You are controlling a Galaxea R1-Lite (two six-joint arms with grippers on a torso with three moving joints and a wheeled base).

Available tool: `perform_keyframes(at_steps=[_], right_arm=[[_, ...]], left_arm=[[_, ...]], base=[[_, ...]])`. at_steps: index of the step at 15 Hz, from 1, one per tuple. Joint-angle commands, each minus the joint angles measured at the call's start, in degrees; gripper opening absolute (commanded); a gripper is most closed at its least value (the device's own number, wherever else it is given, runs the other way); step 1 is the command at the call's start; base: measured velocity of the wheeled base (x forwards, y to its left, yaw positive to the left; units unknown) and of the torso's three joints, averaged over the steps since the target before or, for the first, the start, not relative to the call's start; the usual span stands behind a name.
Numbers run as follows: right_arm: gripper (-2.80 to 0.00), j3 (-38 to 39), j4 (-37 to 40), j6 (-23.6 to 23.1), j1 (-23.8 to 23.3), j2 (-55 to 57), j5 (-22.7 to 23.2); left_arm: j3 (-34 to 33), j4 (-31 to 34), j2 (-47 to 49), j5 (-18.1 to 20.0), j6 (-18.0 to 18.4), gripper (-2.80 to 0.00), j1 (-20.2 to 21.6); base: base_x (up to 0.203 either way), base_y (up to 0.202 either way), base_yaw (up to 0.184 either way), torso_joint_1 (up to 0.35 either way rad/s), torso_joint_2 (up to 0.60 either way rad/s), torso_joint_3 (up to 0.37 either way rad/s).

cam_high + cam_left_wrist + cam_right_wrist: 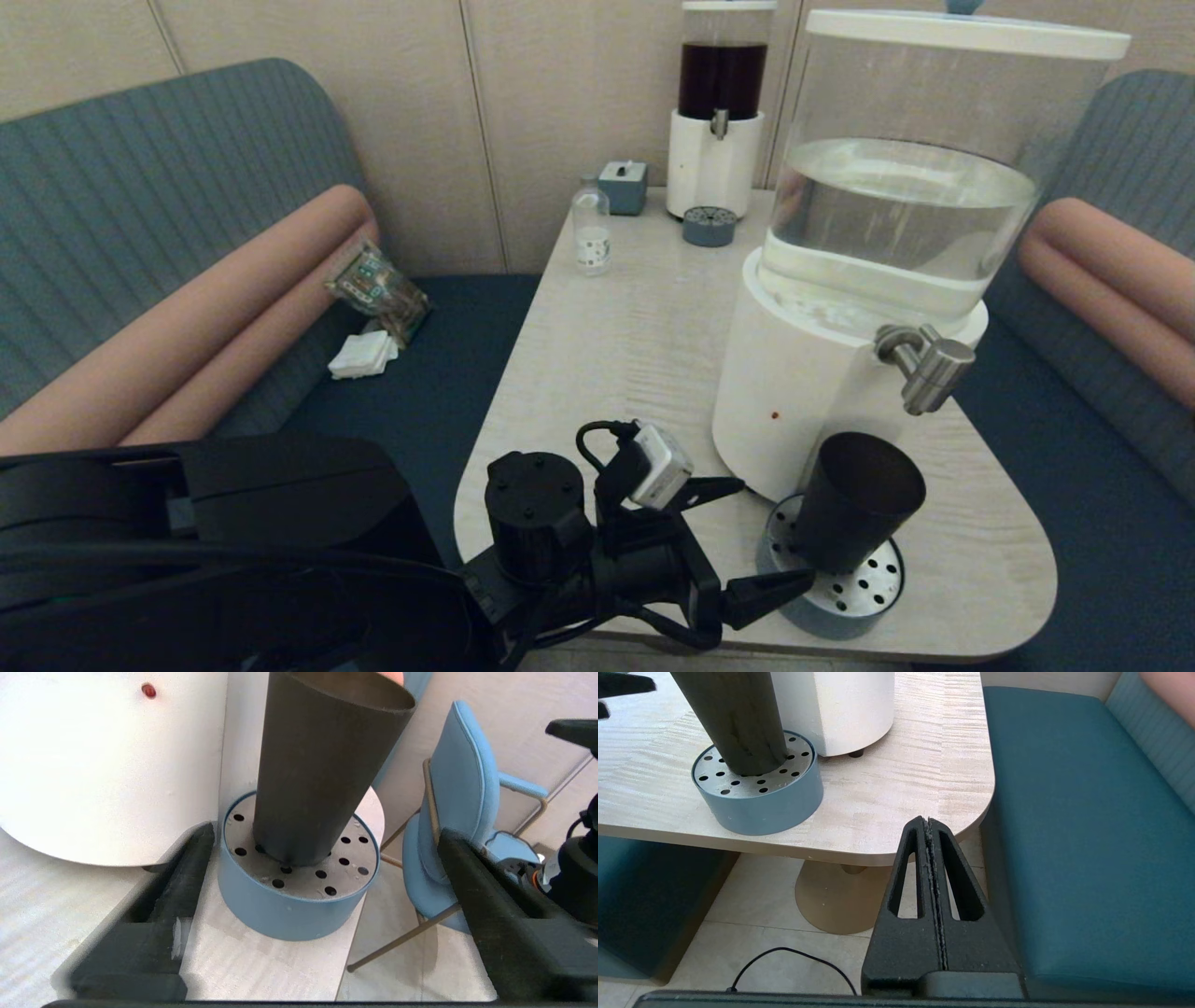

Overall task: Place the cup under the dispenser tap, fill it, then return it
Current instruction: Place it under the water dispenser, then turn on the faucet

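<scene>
The cup (859, 499), a dark tapered tumbler, stands upright on a round blue drip tray (845, 611) with a perforated metal top. It is just below the brushed-silver dispenser tap (926, 369) of the big white-based water dispenser (794, 392). My left gripper (777, 532) is open, one finger on each side of the tray and level with the cup's base, touching neither. In the left wrist view the cup (322, 765) rises between the spread fingers (187, 877). My right gripper (928, 822) is shut on nothing, parked below the table's near right corner. The cup's inside is partly visible.
Further back on the table (616, 355) stand a small clear bottle (591, 233), a grey-blue box (623, 187), a smaller dark-liquid dispenser (719, 112) and its tray (709, 226). Teal benches flank the table. A blue chair (462, 788) stands beyond the table's edge.
</scene>
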State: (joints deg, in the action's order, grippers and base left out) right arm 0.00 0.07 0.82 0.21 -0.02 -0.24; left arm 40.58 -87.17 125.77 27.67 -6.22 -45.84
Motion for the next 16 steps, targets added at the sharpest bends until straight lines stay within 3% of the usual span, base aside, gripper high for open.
perform_keyframes(at_steps=[1,16], right_arm=[[-2.8,0.0,0.0,0.1,0.0,0.0,0.0],[-2.8,0.0,0.0,0.1,0.1,0.0,0.0]], left_arm=[[0.5,-0.5,0.1,0.1,-0.1,-2.8,0.0],[10.8,-0.5,9.5,0.2,-0.7,-2.8,-0.1]], base=[[0.0,0.0,0.0,0.0,0.0,0.0],[0.0,0.0,0.0,0.0,0.0,0.0]])
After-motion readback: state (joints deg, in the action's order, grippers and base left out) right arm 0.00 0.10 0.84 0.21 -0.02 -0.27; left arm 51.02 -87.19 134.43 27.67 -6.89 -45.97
